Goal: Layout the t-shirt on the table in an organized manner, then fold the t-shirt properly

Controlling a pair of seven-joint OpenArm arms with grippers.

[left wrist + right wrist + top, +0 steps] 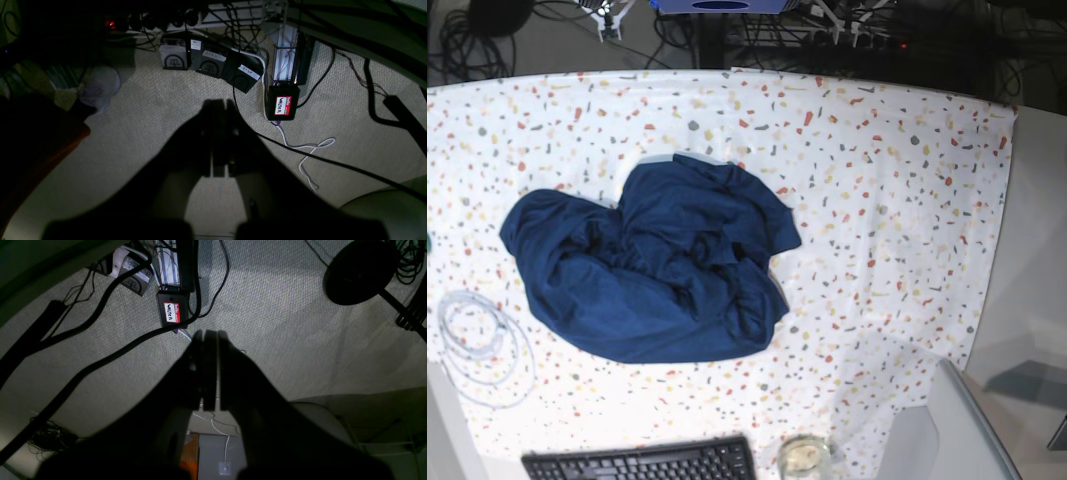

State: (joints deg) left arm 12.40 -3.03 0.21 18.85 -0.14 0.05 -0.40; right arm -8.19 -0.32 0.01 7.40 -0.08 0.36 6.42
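Observation:
The navy-blue t-shirt (652, 265) lies crumpled in a loose heap on the speckled white table (897, 180), left of centre in the base view. The ends of both arms show at the top edge of the base view. In the left wrist view my left gripper (218, 106) hangs over a carpeted floor with its dark fingers pressed together and nothing between them. My right gripper (210, 336) in the right wrist view also points down at the carpet, shut and empty. No t-shirt or table shows in either wrist view.
A coiled white cable (477, 340) lies at the table's left edge. A black keyboard (642, 462) and a small glass (804, 457) sit at the front edge. Below the grippers are cables, a labelled black box (282, 102) and foot pedals (208, 63).

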